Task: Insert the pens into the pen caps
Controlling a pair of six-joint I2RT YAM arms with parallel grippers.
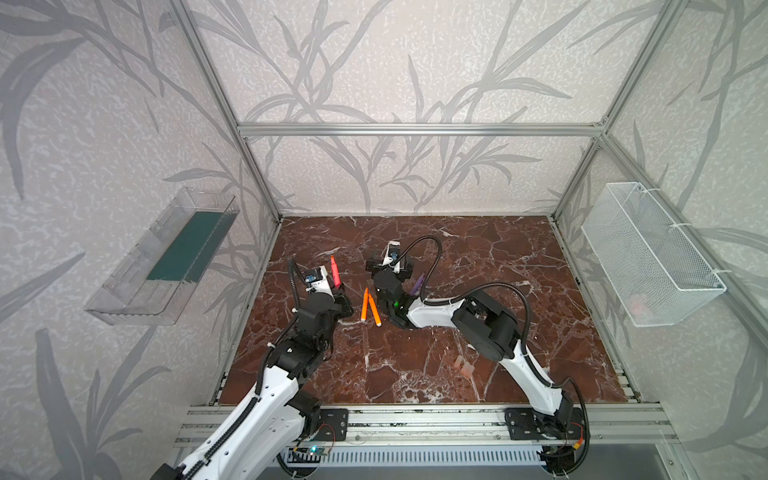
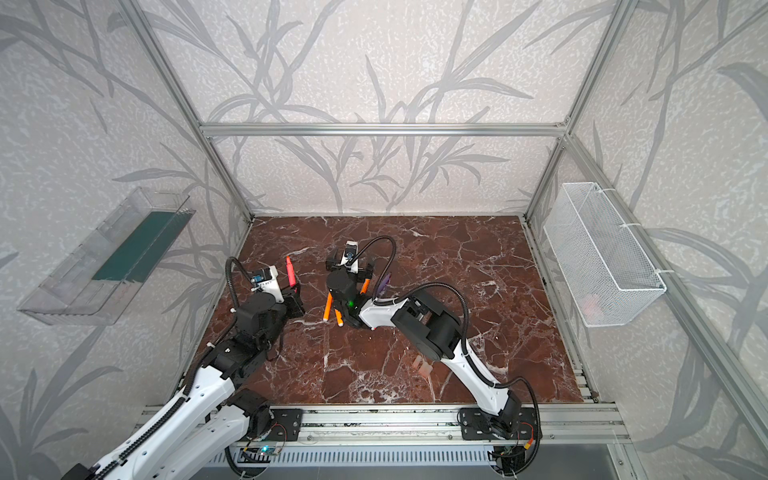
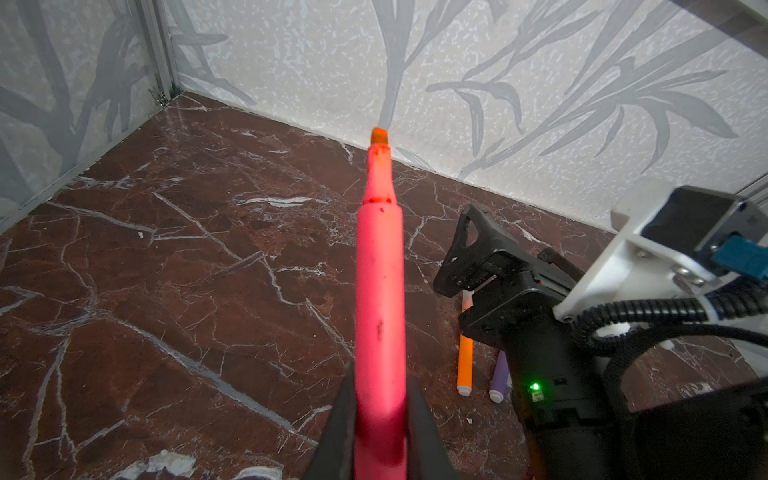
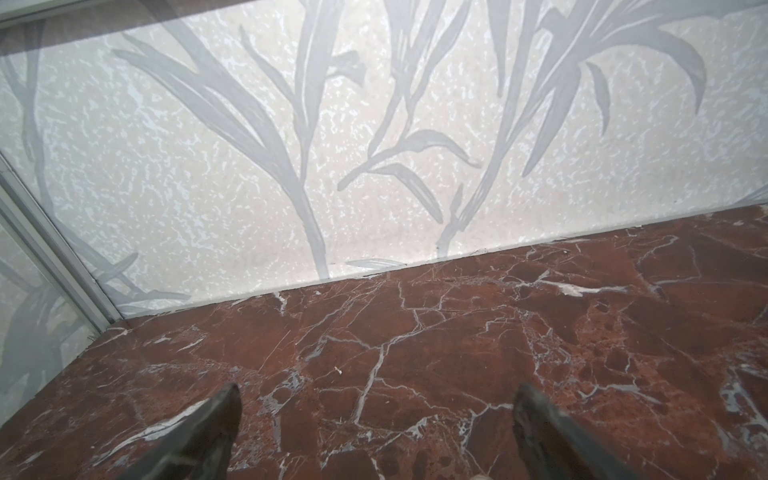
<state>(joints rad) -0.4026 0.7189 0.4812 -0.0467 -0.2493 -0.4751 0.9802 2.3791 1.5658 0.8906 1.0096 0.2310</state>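
My left gripper (image 3: pixel 380 399) is shut on a red-pink pen (image 3: pixel 380 291), whose orange tip points toward the back wall; both top views show this pen (image 1: pixel 335 272) (image 2: pixel 291 270) sticking out past the gripper (image 1: pixel 338 289). Two orange pens (image 1: pixel 364 305) (image 1: pixel 375 309) lie side by side on the marble between the arms. A purple pen (image 1: pixel 417 284) (image 3: pixel 500 374) lies beside my right wrist. My right gripper (image 4: pixel 376 399) hangs open over bare marble, holding nothing. Pale pen caps (image 1: pixel 463 365) (image 2: pixel 424 365) sit near the front, by the right arm.
A white mesh basket (image 1: pixel 652 257) hangs on the right wall with something pink inside. A clear plastic tray (image 1: pixel 162 257) is mounted on the left wall. Aluminium frame posts edge the brown marble table (image 1: pixel 519 270). The right arm's wrist stands close to my left gripper.
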